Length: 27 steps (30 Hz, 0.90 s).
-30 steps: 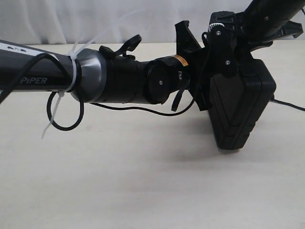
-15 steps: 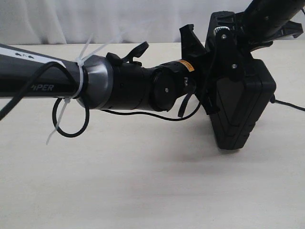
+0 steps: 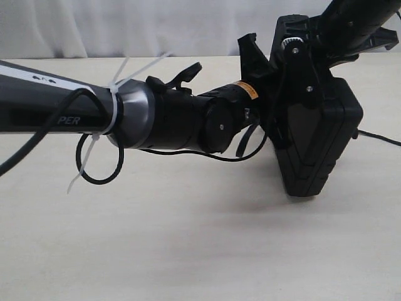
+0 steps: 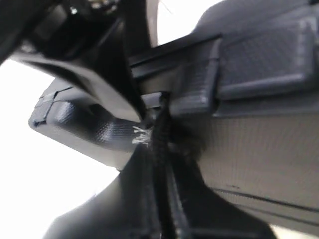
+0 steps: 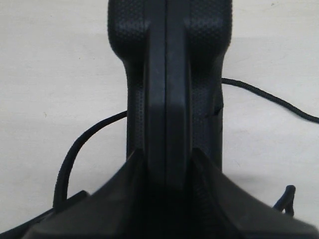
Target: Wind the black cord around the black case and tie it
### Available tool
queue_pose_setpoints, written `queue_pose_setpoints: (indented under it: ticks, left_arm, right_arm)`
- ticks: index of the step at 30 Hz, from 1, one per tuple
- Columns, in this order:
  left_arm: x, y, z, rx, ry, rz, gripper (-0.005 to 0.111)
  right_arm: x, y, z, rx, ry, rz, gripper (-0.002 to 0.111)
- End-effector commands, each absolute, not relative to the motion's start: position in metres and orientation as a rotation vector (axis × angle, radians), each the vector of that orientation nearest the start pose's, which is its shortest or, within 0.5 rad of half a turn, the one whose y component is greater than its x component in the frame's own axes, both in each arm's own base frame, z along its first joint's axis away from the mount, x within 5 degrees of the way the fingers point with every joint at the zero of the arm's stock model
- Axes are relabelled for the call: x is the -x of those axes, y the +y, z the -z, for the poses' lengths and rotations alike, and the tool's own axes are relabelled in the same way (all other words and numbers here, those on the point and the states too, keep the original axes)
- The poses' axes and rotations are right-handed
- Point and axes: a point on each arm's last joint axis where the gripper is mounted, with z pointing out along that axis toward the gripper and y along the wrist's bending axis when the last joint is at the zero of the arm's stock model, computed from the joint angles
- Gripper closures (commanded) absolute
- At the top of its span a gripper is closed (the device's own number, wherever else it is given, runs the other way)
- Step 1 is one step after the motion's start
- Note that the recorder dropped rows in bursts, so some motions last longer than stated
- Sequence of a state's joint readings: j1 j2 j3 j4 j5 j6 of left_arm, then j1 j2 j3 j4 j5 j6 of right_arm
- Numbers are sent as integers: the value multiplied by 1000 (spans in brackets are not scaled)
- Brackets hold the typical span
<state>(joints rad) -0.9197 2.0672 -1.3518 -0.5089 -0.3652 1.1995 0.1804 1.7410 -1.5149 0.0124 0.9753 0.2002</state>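
Observation:
The black case (image 3: 319, 144) hangs upright above the table, its lower edge just clear of it. My right gripper (image 3: 313, 41) comes down from the upper right and is shut on the case's top edge; in the right wrist view the right gripper (image 5: 167, 164) clamps the case's seamed rim (image 5: 167, 74). My left gripper (image 3: 279, 119) reaches in from the left against the case's side. Up close, the left gripper (image 4: 164, 169) is shut on the braided black cord (image 4: 160, 139), right against the case wall (image 4: 259, 149). More cord (image 5: 269, 97) trails over the table and off to the right (image 3: 376, 136).
The beige table (image 3: 188, 238) spreads below and in front of the case. The left arm carries white zip ties (image 3: 116, 103) and a glossy cable loop (image 3: 97, 166) hanging under it. A white curtain (image 3: 125, 25) closes the back.
The left arm has slid to the right, toward the case, and tilted slightly, with its gripper staying at the case's side. The case and the right gripper have not moved.

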Motion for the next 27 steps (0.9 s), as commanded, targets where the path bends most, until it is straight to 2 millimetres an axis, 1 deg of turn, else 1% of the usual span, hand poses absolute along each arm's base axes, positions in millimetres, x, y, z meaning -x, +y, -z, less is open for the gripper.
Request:
queue_pose_setpoints:
  ticks: [1,6,8,10,14,17,20,24,27]
  left_arm:
    - [-297,-366,-200,-1208,1370,19,107]
    - [-295,-367,-198,-1246,1368,26,106]
    - [-295,-367,-198,-1248,1369,27,104]
    - [-295,-367,-198,-1249,1370,27,96]
    - [-295,-367,-198,-1257,1366,22,75]
    - [-295,-367,-198,-1260,1365,21,67]
    - [-294,-366,-198,-1296,1355,-3,64]
    - [-293,-365,-193,-1391,1331,-73,63]
    - [-296,-361,-192,-1373,1365,-115,63]
  right_arm:
    - [-374,68,-310,-34,2631,-152,104]
    - [-374,68,-310,-34,2631,-152,104]
    - [-374,68,-310,-34,2631,-152,104]
    - [-374,68,-310,-34,2631,-152,104]
    - [-374,68,-310,-34,2631,-152,104]
    - [-374,68,-310,-34,2631,-152,104]
    - [-374,68,-310,-34,2631,-152,104]
    - [-374,68,-310,-34,2631,-152,104]
    - [-374,68,-310,-34,2631,-152,104]
